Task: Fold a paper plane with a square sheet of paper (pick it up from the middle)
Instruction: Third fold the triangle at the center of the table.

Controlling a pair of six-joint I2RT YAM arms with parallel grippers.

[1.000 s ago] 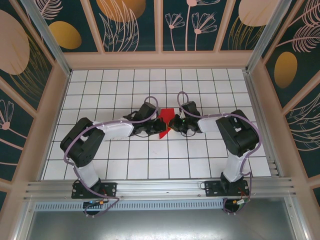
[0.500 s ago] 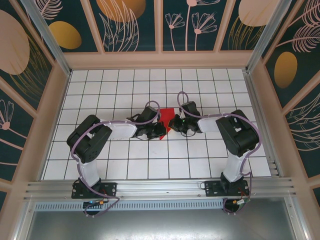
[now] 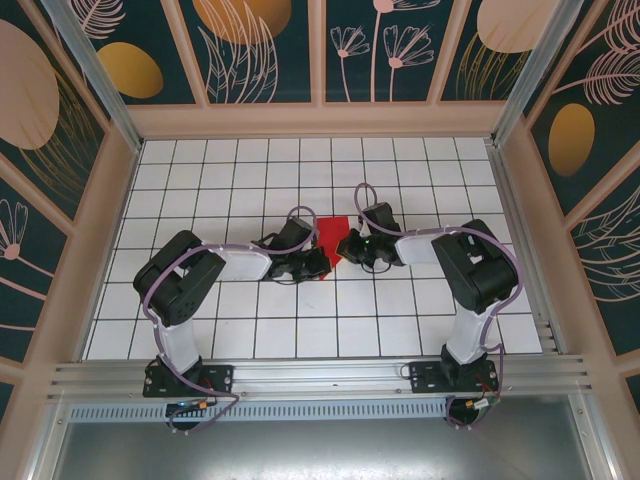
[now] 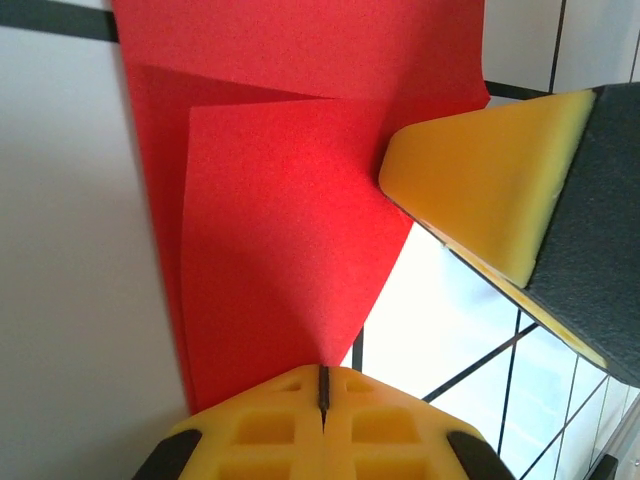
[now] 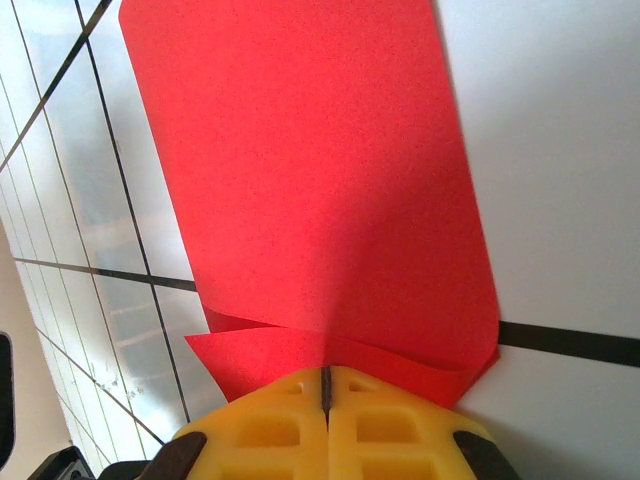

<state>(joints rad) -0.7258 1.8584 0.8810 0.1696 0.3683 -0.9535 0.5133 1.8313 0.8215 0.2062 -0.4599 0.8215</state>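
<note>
Now, creased red paper (image 4: 290, 200), pinched by left claw (image 4: 323, 385), right claw (image 5: 325, 385)

**Even overhead light, soft close-ups**

The top view was bright and evenly lit from above, and the arms cast only faint, short shadows on the white table (image 3: 200, 180). Its frame rails bowed slightly toward the edges. In the right wrist view, pale glare washed the tiles at left, and a soft shadow darkened the red paper (image 5: 320, 200) near the blurred right gripper (image 5: 325, 385). The left gripper (image 4: 322, 385) was similarly out of focus.
</note>
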